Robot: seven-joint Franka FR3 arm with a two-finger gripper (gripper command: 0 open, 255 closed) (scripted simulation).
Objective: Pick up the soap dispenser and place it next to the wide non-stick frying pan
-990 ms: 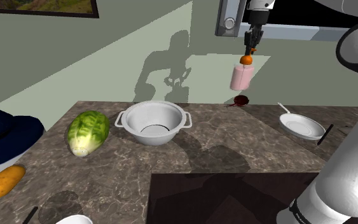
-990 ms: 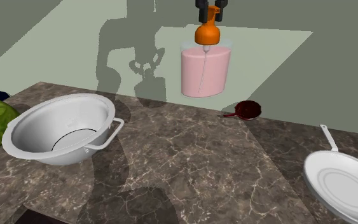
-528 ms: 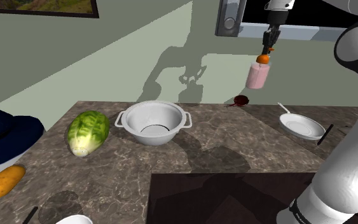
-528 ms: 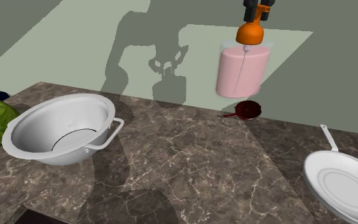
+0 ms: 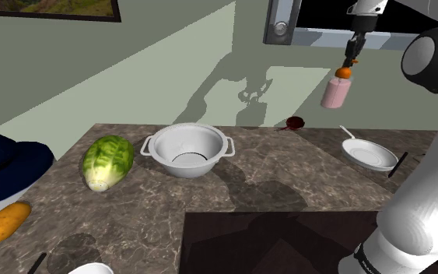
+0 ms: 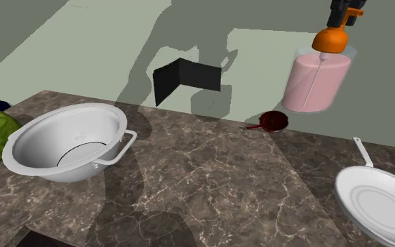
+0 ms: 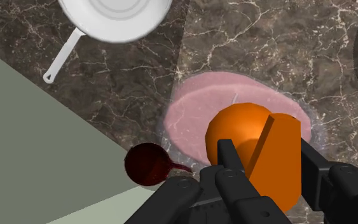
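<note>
End effector: the all-black two-finger end effector point(image 5: 352, 56), in the upper right of the shoulder view, is clamped on the orange pump head.
Soap dispenser: the clear, pink-filled soap dispenser with an orange pump point(image 5: 335, 92) hangs in the air beneath the fingers, in front of the pale green wall.
Small pan: a dark red little pan point(image 5: 295, 122) lies on the worktop, lower left of the bottle.
Frying pan: the wide white round frying pan with a thin handle point(image 5: 369, 154) lies flat at right middle, apart from the bottle.
Worktop: dark brown marbled stone point(image 5: 287, 187).
Bowl: a white two-handled bowl point(image 5: 187, 148) stands at centre.
</note>
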